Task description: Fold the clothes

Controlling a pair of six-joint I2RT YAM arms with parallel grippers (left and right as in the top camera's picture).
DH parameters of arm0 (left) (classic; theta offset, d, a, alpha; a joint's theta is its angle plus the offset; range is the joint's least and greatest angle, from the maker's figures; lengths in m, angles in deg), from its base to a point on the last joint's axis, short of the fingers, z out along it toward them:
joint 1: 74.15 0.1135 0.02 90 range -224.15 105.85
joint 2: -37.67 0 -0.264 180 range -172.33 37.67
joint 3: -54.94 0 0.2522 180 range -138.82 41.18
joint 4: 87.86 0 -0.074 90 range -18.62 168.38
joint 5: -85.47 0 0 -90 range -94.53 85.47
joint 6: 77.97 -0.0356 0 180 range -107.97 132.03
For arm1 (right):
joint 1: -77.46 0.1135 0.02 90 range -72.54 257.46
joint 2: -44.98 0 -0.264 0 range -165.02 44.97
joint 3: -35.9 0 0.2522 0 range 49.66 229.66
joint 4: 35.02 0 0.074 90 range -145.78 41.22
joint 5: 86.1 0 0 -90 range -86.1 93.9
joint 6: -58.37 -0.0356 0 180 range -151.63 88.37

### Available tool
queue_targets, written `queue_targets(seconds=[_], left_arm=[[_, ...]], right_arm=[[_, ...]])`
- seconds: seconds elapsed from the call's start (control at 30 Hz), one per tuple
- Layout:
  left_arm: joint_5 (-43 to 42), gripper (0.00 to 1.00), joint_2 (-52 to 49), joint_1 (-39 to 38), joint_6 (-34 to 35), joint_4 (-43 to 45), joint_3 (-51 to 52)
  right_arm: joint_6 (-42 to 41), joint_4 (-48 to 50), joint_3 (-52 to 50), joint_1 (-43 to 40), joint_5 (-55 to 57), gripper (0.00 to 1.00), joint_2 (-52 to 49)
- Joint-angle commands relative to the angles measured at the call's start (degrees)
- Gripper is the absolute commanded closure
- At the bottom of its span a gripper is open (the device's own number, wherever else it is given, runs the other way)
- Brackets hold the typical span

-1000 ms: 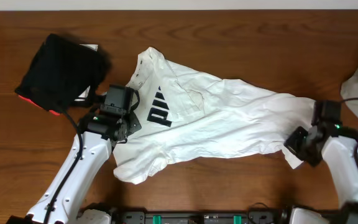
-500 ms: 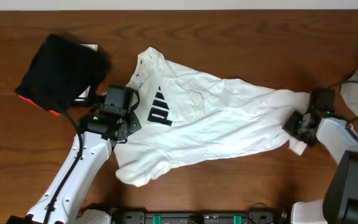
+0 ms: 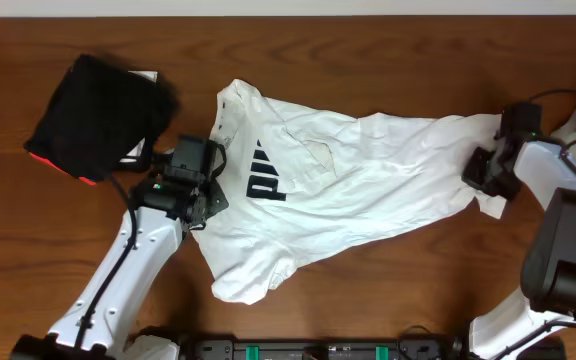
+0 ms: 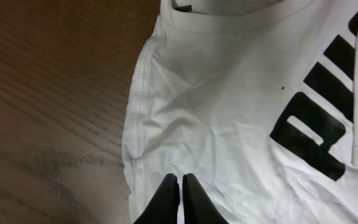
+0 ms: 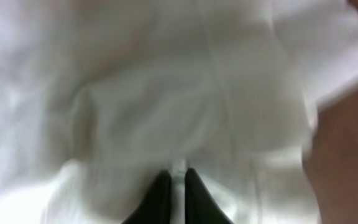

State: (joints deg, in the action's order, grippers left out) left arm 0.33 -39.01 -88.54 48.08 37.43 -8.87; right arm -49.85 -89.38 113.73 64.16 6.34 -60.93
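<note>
Of two grippers, only the right pinches the white T-shirt [image 3: 368, 175], which lies rumpled on the table [image 3: 368, 300] and stretches between them. The left gripper [image 4: 179, 186] is shut and empty above the cloth, black lettering [image 4: 319, 134] ahead to its right. The right gripper [image 5: 178, 186] stands narrow, white cloth in its slit.

Your overhead cam sits above the table [image 3: 368, 290] and looks straight down. It's far enough back that you get the whole shirt [image 3: 368, 190] plus the black garment [image 3: 98, 115] at top left. Your left wrist cam rides right behind the left gripper [image 4: 179, 179], aimed along its fingers [image 4: 166, 199]. It's really close, so you only see a collar edge, some lettering [image 4: 291, 134] and a strip of table. Right wrist cam is the same deal behind the right gripper [image 5: 178, 174], closer still and blurry, nearly all white cloth. Each wrist view is a small patch of the overhead: the left one at the shirt's lettered end, the right one at its right end.
</note>
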Motion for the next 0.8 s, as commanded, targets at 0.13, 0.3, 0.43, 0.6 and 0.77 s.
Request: queue_targets(seconds=[0.13,0.3,0.43,0.6,0.77], left_arm=[[0.3,0.92,-0.9,0.2,-0.5,-0.2,0.2],[0.3,0.87,-0.9,0.2,-0.5,-1.4,0.2],[-1.2,0.86,-0.9,0.2,-0.5,-4.3,0.2],[-4.4,0.86,-0.9,0.2,-0.5,-6.4,0.2],[-4.4,0.85,-0.9,0.2,-0.5,-5.9,0.2]], right_arm=[[-2.6,-12.0,5.4,-1.7,0.8,0.78,6.3],[-4.1,-17.6,4.4,-4.3,1.2,0.75,7.8],[-4.3,-17.2,1.7,-6.5,1.2,0.75,7.8],[-4.2,-13.8,-2.5,-7.9,1.2,0.74,7.8],[-2.3,-6.4,-7.2,-7.8,0.2,0.73,7.8]])
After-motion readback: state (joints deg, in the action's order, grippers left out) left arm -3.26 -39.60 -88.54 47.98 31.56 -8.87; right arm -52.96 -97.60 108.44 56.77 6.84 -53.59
